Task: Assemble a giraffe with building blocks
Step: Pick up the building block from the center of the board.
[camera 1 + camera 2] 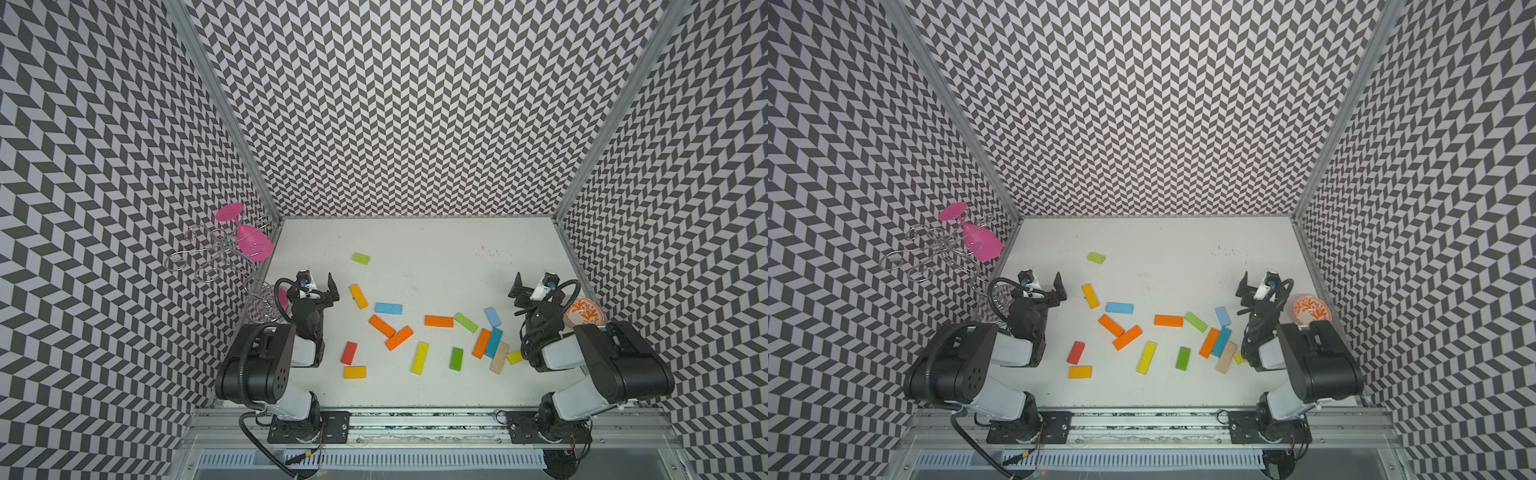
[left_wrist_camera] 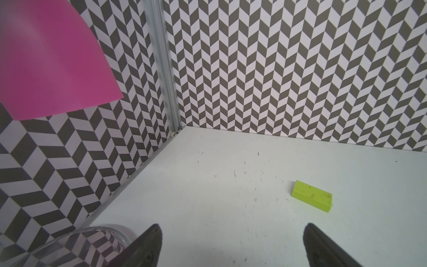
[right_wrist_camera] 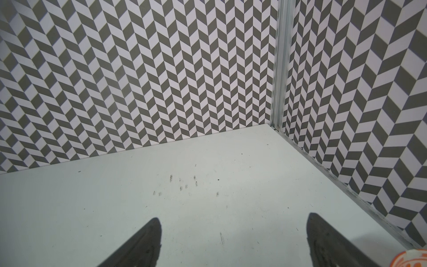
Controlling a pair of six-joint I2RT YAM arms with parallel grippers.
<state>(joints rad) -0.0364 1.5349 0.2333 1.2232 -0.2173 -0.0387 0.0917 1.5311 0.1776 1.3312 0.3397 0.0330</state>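
Several flat coloured building blocks lie loose on the white table (image 1: 415, 249). They include a lime block (image 1: 360, 258) set apart toward the back, a yellow one (image 1: 358, 296), a blue one (image 1: 388, 308), two touching orange ones (image 1: 390, 332) and a red one (image 1: 348, 353). A cluster of orange, teal and tan blocks (image 1: 492, 347) sits at the right. My left gripper (image 1: 318, 286) hovers at the left, open and empty; the left wrist view shows the lime block (image 2: 312, 196) ahead of its jaws. My right gripper (image 1: 532, 289) is open and empty at the right, facing bare table (image 3: 208, 196).
A wire rack holding a pink glass (image 1: 249, 241) stands at the left wall, with a clear glass (image 1: 262, 305) dish close to the left of my left gripper. An orange patterned bowl (image 1: 584, 316) sits by my right arm. Chevron walls close in three sides.
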